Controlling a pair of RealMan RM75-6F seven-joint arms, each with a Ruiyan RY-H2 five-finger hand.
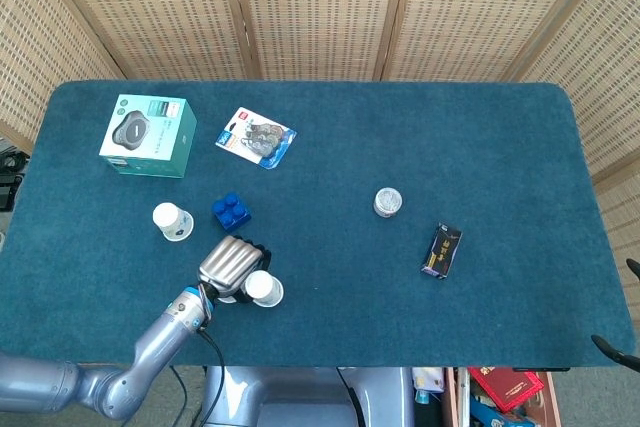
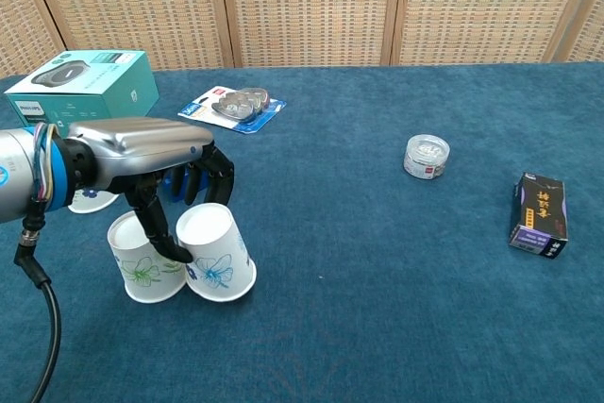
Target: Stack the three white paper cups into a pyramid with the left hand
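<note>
Three white paper cups with floral prints stand upside down on the blue table. My left hand [image 2: 156, 162] [image 1: 228, 264] grips one cup [image 2: 215, 252] [image 1: 264, 289] from above and behind, and the cup sits on the table right beside a second cup [image 2: 142, 259]. In the head view the second cup is mostly hidden under the hand. The third cup [image 1: 172, 221] [image 2: 87, 198] stands further back to the left, partly behind my forearm in the chest view. Only the fingertips of my right hand are visible, at the right edge of the head view.
A blue toy brick [image 1: 231, 211] lies just behind the hand. A teal box [image 1: 148, 135] and a blister pack [image 1: 256, 137] sit at the back left. A small round tin [image 1: 388, 202] and a dark packet [image 1: 440, 250] lie to the right. The table's front edge [image 1: 330, 362] is close.
</note>
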